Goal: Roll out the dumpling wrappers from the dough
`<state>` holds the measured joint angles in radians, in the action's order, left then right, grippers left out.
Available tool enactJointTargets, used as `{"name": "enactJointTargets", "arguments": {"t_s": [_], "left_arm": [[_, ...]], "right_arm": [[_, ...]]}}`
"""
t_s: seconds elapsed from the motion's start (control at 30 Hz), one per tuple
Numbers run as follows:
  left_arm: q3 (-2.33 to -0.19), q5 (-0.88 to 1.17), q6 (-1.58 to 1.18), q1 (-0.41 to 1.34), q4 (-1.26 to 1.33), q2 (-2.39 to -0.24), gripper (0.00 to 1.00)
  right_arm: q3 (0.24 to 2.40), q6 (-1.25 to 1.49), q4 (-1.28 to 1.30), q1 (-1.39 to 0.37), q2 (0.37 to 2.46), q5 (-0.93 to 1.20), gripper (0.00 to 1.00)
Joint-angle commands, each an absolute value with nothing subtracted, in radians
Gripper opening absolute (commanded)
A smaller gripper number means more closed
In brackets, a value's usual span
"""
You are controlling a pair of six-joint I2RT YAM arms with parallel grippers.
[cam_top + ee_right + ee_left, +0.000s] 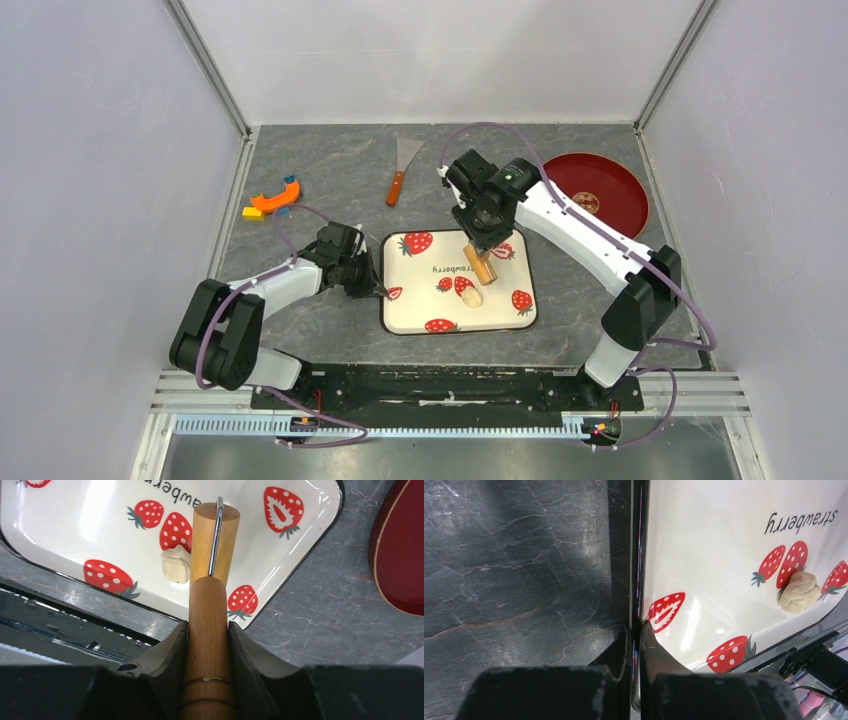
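A small pale lump of dough lies on the strawberry-print tray, right of its middle. My right gripper is shut on the wooden handle of the roller. The roller's cylinder hangs over the tray close beside the dough; I cannot tell whether they touch. My left gripper is shut on the tray's left rim, one finger inside and one outside. No dumpling wrappers are in view.
A dark red plate lies at the back right. A metal scraper with a wooden handle rests behind the tray. An orange curved tool sits at the back left. White walls enclose the grey tabletop.
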<state>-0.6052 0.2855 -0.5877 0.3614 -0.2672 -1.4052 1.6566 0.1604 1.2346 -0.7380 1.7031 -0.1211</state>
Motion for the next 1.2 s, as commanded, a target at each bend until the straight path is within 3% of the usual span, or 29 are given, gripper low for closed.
{"name": "enactJointTargets", "arguments": {"t_s": [0.0,1.17], "left_arm": [[-0.6,0.166,-0.515,0.353,-0.356,-1.417,0.02],[-0.595,0.166,-0.514,0.353,-0.353,-1.412,0.02]], "right_arm": [[1.706,0.178,1.256,-0.746,1.698,-0.053,0.0],[1.494,0.184,1.135,-0.794,1.684,0.011,0.0]]}}
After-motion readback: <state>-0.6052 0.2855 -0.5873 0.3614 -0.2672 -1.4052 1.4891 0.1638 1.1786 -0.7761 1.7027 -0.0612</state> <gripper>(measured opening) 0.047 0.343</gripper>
